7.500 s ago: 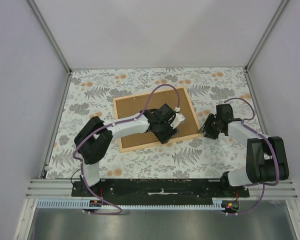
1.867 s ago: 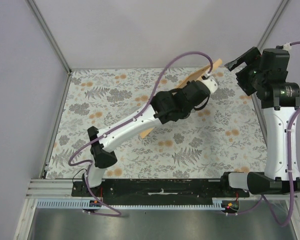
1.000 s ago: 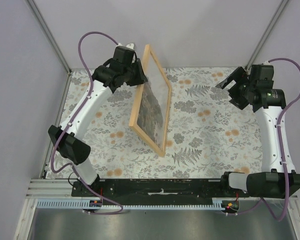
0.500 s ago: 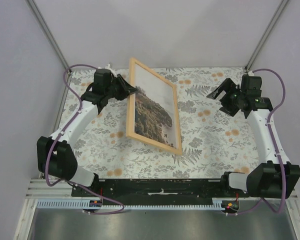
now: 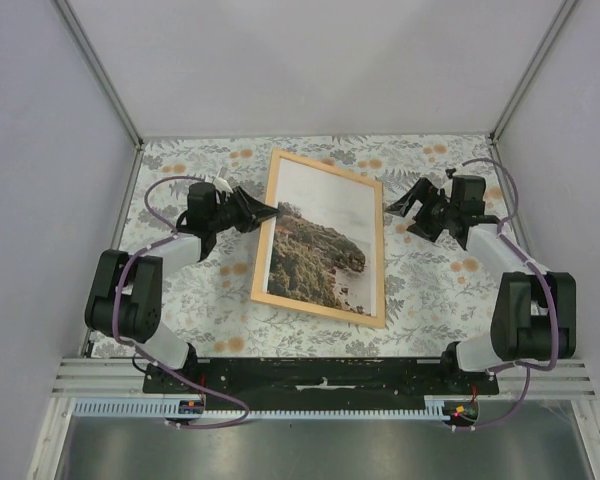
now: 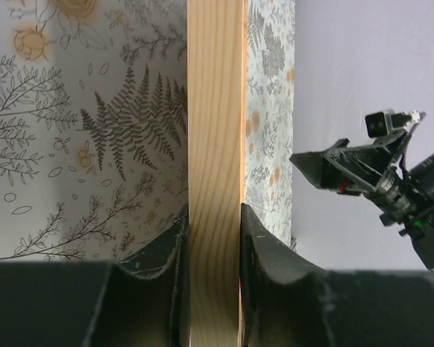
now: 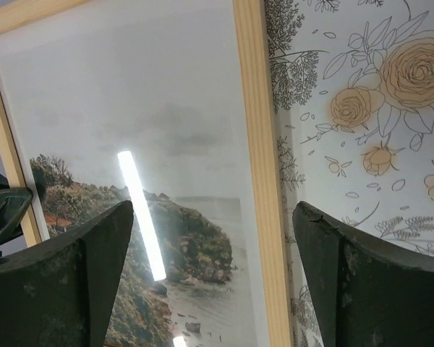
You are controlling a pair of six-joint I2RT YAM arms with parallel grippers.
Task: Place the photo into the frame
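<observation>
The light wooden frame [image 5: 382, 262] is held tilted, face up, over the middle of the table with the photo [image 5: 315, 255] of a green wooded coast inside it, behind glare. My left gripper [image 5: 264, 212] is shut on the frame's left bar; in the left wrist view that bar [image 6: 215, 130] runs straight up between the fingers [image 6: 269, 238]. My right gripper [image 5: 401, 210] hangs open just off the frame's right bar. In the right wrist view its jaws stand wide apart over the photo [image 7: 166, 144] and the right bar [image 7: 259, 166], touching neither.
A floral tablecloth [image 5: 440, 290] covers the table. Pale enclosure walls [image 5: 310, 70] and metal corner posts close it in at the back and sides. Both arm bases sit on the black rail [image 5: 320, 372] at the near edge.
The frame has come down and turned towards the near side, lying flatter. The left gripper has moved down with it. The right gripper has moved left, closer to the frame's right bar.
</observation>
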